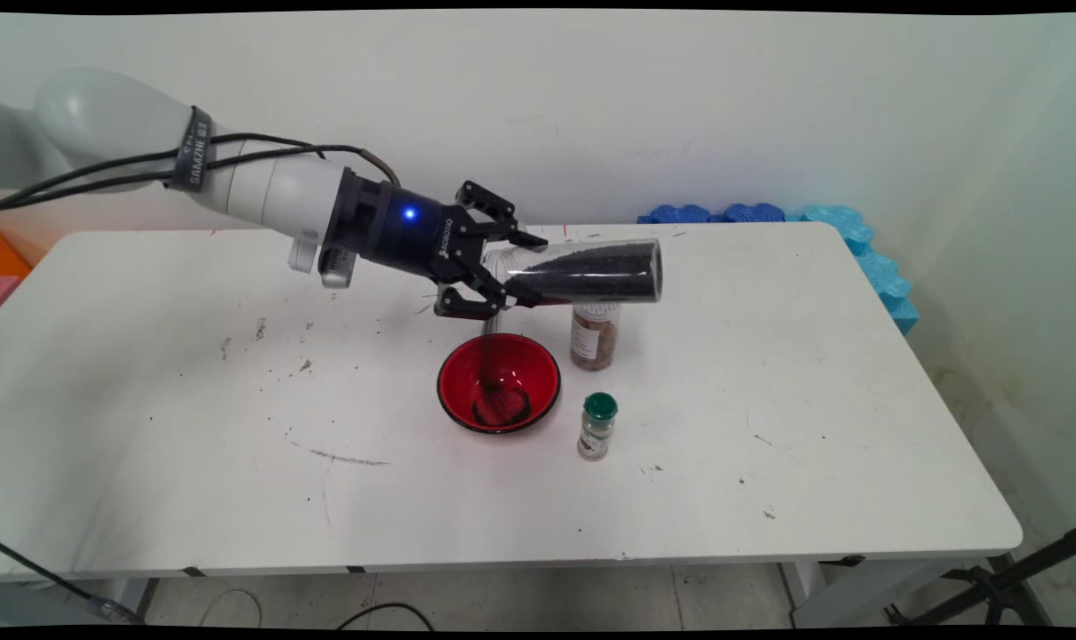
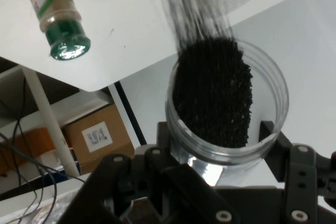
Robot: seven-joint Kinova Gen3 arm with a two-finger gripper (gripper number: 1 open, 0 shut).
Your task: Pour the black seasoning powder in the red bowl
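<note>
The white arm [image 1: 236,178] comes in from the upper left of the main view, black cables [image 1: 102,173] strapped along it, and reaches out over the middle of the white tabletop [image 1: 814,427]. Its black end effector [image 1: 489,267] is clamped on the open end of a clear plastic jar [image 1: 591,269], one finger on either side of the jar's mouth. The jar lies about level in the air, its closed base pointing right, and it holds a load of fine black grains. In the hand view those grains [image 2: 212,93] are heaped against one side of the jar's wall, and a thin dark streak of them [image 2: 181,9] runs away from the rim.

Below the end effector a red bowl [image 1: 499,382] stands on the tabletop with a small dark pile in its bottom. Just right of the bowl and behind it, under the held jar, stands a jar of brown contents [image 1: 595,336]. Nearer the front, just beside the bowl's right rim but apart from it, stands a small spice bottle [image 1: 597,427] with a green cap; it shows in the hand view's upper left corner as well. Blue foam pieces [image 1: 823,227] lie against the wall past the tabletop's far right corner.
</note>
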